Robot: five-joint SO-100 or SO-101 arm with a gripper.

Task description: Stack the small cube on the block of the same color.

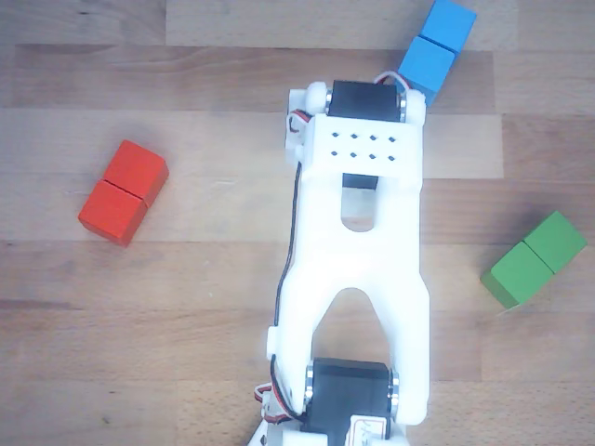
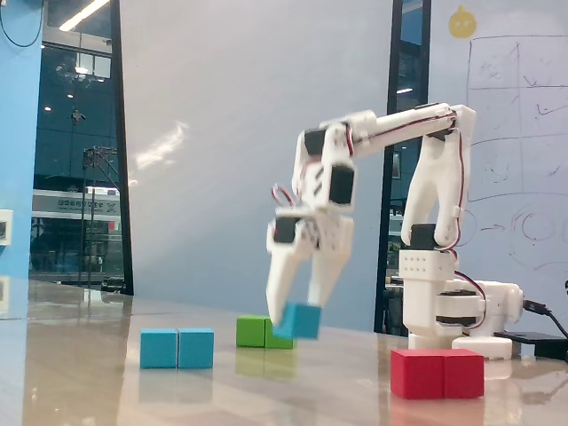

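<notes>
In the fixed view my gripper [image 2: 295, 314] points down and is shut on the small light-blue cube [image 2: 302, 323], holding it a little above the table. The light-blue oblong block [image 2: 177, 348] lies on the table to the left of the held cube, apart from it. In the other view the same oblong block [image 1: 437, 45] lies at the top, just beyond the end of my white arm [image 1: 358, 251]. The arm hides the gripper and the small cube in that view.
A red oblong block [image 2: 437, 373] [image 1: 123, 192] lies on the wooden table near the arm's base [image 2: 453, 306]. A green oblong block [image 2: 256, 332] [image 1: 534, 259] lies behind the held cube in the fixed view.
</notes>
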